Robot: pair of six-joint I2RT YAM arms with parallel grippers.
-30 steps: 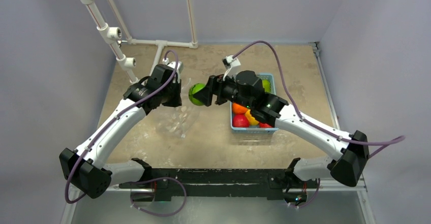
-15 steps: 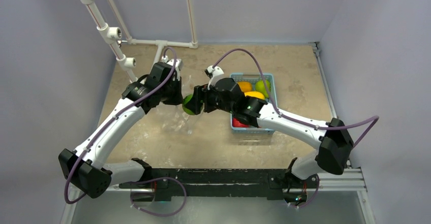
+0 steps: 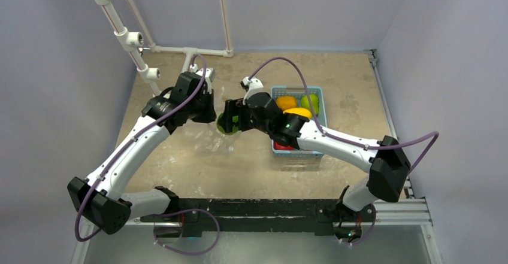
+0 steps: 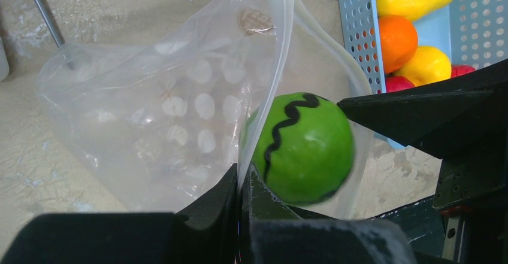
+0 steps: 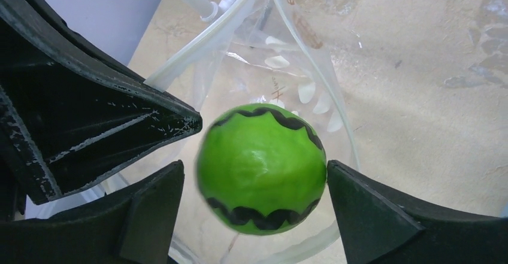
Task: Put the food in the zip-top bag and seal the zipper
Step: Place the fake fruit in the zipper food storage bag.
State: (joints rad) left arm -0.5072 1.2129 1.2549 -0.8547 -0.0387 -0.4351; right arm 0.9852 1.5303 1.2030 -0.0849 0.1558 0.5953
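A dark-striped green toy fruit (image 5: 262, 167) hangs blurred in the mouth of the clear zip-top bag (image 4: 180, 108). My right gripper (image 5: 254, 171) stands open around it, with a gap on the left side. The left gripper (image 4: 239, 186) is shut on the bag's whitish zipper (image 4: 281, 36) and holds that edge up. In the top view both grippers meet at the bag's mouth, left gripper (image 3: 206, 111) and right gripper (image 3: 229, 120), with the green fruit (image 3: 221, 123) between them. More food lies in the basket: orange (image 4: 396, 39), yellow (image 4: 426, 65), red (image 4: 401, 83).
The light-blue slotted basket (image 3: 322, 105) stands just right of the bag, under the right arm. A white pipe frame (image 3: 129, 36) rises at the back left. Grey walls close in the tan table on three sides.
My right arm lowered the green striped fruit into the bag's mouth, and its jaws have widened off it. The left gripper kept its hold on the bag edge.
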